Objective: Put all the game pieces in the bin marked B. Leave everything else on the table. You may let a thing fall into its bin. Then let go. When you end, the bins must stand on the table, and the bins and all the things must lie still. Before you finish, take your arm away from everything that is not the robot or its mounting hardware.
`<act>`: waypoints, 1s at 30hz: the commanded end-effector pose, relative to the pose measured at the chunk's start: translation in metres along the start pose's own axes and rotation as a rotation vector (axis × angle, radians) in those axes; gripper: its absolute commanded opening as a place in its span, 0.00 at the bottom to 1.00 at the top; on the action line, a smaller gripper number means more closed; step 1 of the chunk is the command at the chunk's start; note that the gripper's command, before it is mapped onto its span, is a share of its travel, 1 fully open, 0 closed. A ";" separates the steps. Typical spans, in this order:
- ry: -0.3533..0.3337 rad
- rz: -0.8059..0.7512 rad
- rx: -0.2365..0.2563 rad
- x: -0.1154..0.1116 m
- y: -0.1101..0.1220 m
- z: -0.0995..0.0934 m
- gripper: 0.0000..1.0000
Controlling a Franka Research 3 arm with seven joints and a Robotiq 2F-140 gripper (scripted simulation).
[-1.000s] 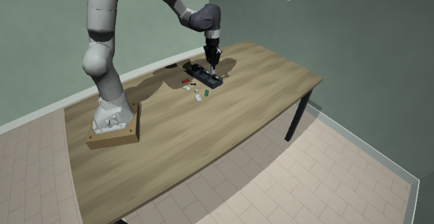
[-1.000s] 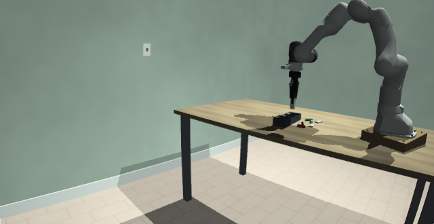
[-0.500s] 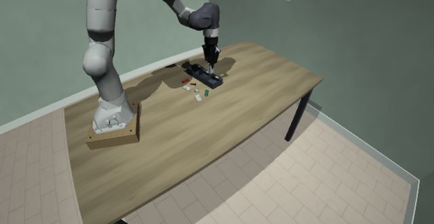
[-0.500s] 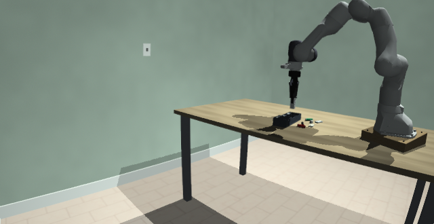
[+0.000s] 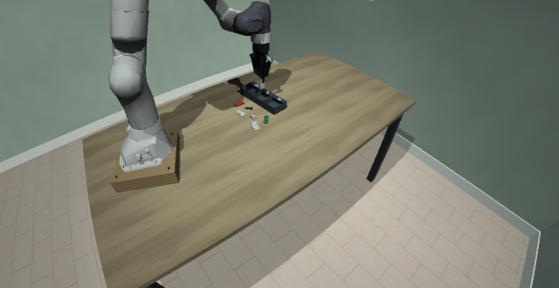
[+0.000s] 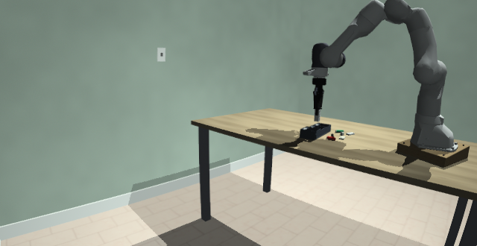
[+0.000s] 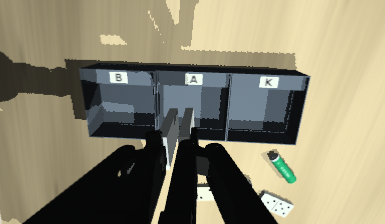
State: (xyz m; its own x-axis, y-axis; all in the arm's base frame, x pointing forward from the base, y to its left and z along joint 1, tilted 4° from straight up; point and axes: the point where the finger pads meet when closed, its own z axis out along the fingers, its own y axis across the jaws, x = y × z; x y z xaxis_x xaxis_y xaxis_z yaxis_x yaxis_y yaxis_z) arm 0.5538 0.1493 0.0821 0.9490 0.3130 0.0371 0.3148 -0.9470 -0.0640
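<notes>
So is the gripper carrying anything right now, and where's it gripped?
Nothing appears to be held. The gripper is shut above the bin marked A, and the wrist view shows only a bare slit between its pads.

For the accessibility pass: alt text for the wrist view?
Closed gripper hangs above bin A, the middle of a dark B-A-K row. A green battery and a domino lie on the table nearby.
</notes>
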 end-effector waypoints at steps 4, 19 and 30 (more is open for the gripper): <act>0.003 0.049 -0.004 0.001 -0.003 0.007 0.05; 0.003 0.049 -0.004 0.001 -0.003 0.042 0.05; 0.003 0.049 -0.004 0.001 -0.003 0.059 0.05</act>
State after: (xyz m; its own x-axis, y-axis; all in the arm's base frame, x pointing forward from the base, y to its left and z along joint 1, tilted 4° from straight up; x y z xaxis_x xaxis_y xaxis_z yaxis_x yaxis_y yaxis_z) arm 0.5501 0.1559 0.0225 0.9611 0.2751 0.0236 0.2761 -0.9589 -0.0646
